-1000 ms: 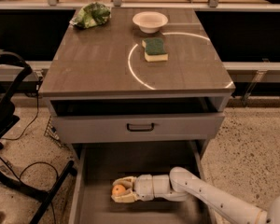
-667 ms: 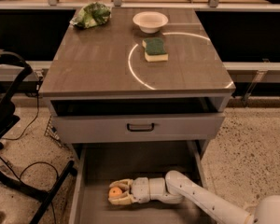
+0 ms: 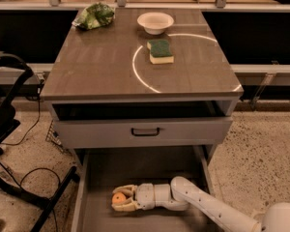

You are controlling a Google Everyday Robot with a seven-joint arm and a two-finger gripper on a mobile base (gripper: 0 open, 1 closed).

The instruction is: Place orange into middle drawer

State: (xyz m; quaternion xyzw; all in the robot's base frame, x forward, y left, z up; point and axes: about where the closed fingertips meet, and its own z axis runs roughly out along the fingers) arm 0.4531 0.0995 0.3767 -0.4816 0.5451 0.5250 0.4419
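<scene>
The orange (image 3: 119, 197) is small and round and sits low over the floor of the middle drawer (image 3: 140, 170). This wide grey drawer is pulled out at the bottom of the cabinet. My gripper (image 3: 115, 200) reaches in from the lower right, with the white arm lying across the drawer. Its pale fingers (image 3: 127, 207) sit on either side of the orange and are opening, at the drawer's front left. I cannot tell whether the orange touches the floor.
Above is a grey drawer front with a black handle (image 3: 145, 131). On the tabletop are a white bowl (image 3: 155, 22), a green-and-yellow sponge (image 3: 161, 51) and a green bag (image 3: 94, 16). A black frame (image 3: 9, 129) and cables stand on the floor at left.
My gripper with the orange has moved a little to the left and towards the drawer's front. Nothing on the tabletop has moved.
</scene>
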